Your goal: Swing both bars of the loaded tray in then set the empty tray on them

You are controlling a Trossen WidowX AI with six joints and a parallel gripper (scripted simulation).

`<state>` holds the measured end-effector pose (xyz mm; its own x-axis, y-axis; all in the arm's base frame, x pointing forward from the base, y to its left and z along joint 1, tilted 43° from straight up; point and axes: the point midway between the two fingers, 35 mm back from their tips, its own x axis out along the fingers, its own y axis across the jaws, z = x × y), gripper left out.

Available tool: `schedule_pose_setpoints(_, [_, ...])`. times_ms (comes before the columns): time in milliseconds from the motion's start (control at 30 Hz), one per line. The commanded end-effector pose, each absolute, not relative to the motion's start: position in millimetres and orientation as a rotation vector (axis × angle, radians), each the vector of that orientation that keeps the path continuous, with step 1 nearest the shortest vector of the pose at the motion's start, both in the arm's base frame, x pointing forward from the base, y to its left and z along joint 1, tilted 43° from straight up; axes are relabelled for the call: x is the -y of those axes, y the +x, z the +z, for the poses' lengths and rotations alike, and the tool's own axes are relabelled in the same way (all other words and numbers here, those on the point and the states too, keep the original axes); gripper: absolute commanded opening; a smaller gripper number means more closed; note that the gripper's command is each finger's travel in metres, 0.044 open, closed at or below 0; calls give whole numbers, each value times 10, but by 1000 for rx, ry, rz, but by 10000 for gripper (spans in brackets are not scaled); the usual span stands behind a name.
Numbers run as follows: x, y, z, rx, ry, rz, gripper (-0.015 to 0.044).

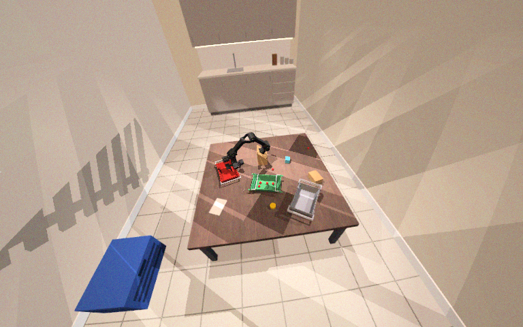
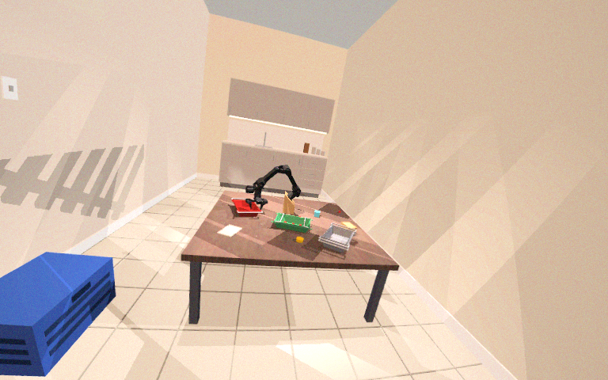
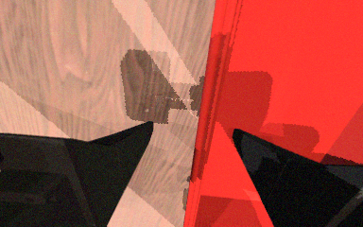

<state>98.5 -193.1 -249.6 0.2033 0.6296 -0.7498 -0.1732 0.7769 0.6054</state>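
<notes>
My tool (image 3: 191, 134), wide open and holding nothing, straddles the empty red tray's (image 3: 293, 61) stiff, light-looking side wall, the best grip.
</notes>
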Motion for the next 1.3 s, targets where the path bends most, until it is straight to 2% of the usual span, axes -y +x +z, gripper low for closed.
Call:
schedule_pose_setpoints(0, [1918,991,-2504,-1247,443,581,352])
schedule_pose_setpoints(267, [1918,991,-2504,-1247,443,581,235])
schedule_pose_setpoints(1267, [1918,991,-2504,-1247,443,581,35])
